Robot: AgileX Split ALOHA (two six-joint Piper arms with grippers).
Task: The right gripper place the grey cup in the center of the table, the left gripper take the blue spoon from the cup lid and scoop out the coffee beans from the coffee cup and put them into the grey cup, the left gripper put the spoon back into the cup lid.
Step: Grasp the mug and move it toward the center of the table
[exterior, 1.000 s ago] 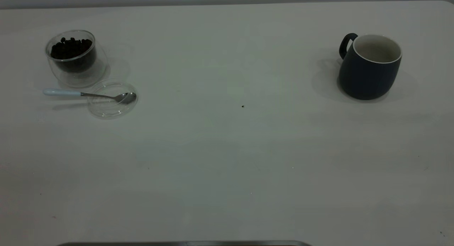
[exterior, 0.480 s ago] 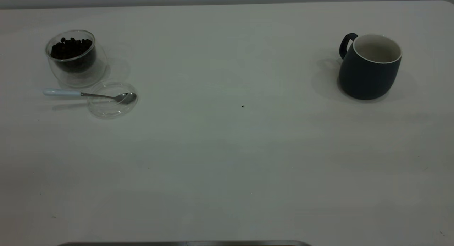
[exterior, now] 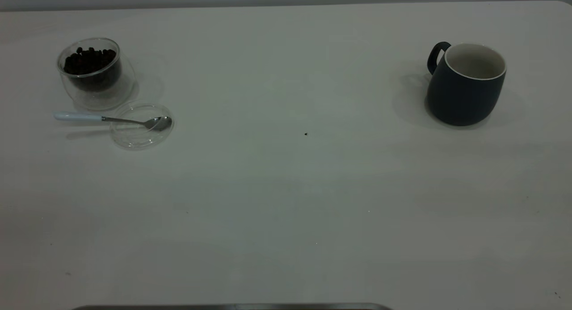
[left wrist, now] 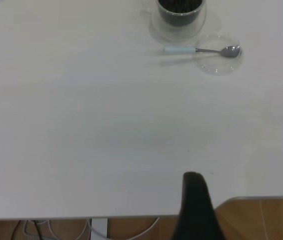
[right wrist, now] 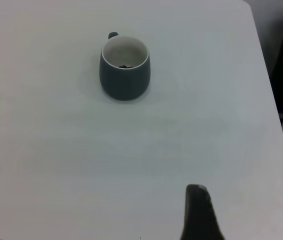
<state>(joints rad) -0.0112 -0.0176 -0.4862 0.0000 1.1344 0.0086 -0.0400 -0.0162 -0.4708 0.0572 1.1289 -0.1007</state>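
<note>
Two cups stand far apart in the exterior view: the grey cup (exterior: 466, 83) upright at the table's (exterior: 286, 189) far right, its loop handle turned left and away, and the coffee cup (exterior: 94, 73) with coffee beans (exterior: 89, 60) at far left; neither of my claws shows there. The blue spoon (exterior: 111, 119) lies just in front of it, long axis left-right, handle left, bowl resting on the cup lid (exterior: 141, 125). From my left wrist, one dark finger of my left gripper (left wrist: 196, 207) hangs over the near edge, well apart from the spoon (left wrist: 201, 50) and lid (left wrist: 216, 55); how wide it stands I cannot tell. From my right wrist, my right gripper (right wrist: 199, 212) likewise shows one finger, well short of the cup (right wrist: 125, 67), holding nothing; a few dark bits lie inside the cup.
</note>
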